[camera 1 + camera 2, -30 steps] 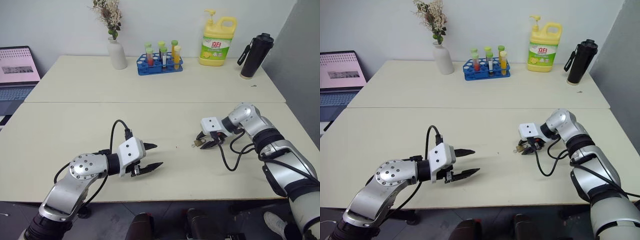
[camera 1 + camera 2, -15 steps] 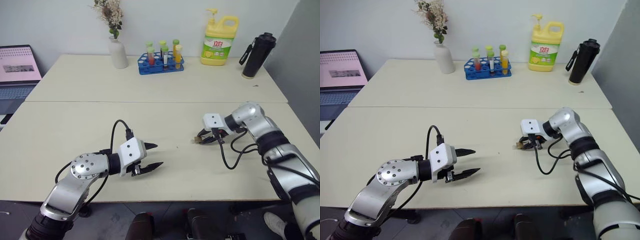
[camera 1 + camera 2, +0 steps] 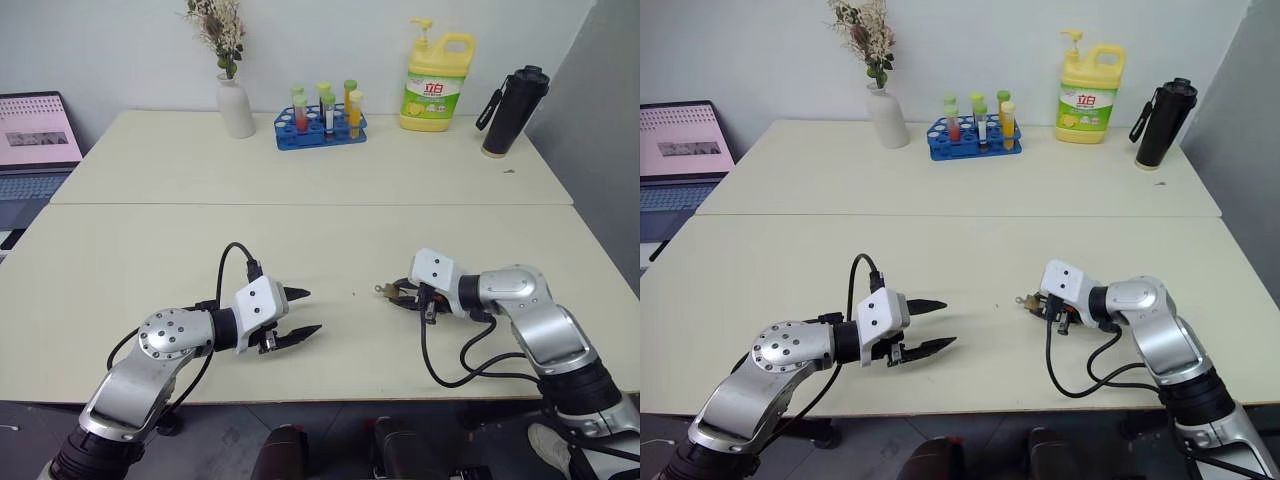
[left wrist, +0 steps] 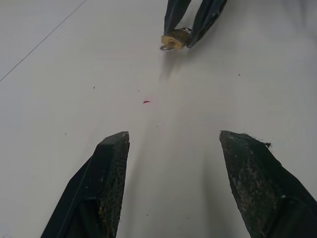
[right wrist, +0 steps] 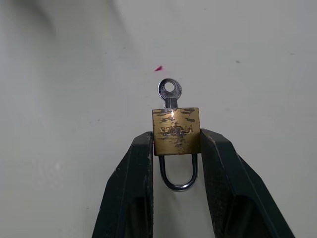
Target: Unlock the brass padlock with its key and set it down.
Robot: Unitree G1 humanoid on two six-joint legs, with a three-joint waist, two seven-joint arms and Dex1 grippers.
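The brass padlock (image 5: 176, 130) is pinched by its body between the fingers of my right gripper (image 5: 176, 138), a little above the cream table (image 3: 300, 250). Its silvery shackle (image 5: 179, 182) loops back between the fingers, and both legs meet the body. A small silver key (image 5: 169, 90) sticks out of the padlock's far end. From the head, the padlock (image 3: 393, 293) sits right of the table's centre with the key (image 3: 381, 290) pointing left. My left gripper (image 3: 308, 311) hovers open and empty to its left, aimed at the padlock (image 4: 173, 40).
Along the far table stand a white vase (image 3: 236, 105), a blue test-tube rack (image 3: 322, 128), a yellow detergent bottle (image 3: 436, 85) and a black flask (image 3: 510, 110). A laptop (image 3: 35, 135) sits far left. My right arm's black cable (image 3: 450, 365) loops over the table.
My right arm has folded back toward me and the wrist has turned, bringing the padlock with it, with the fingers drawn in around it. The left arm has stayed still.
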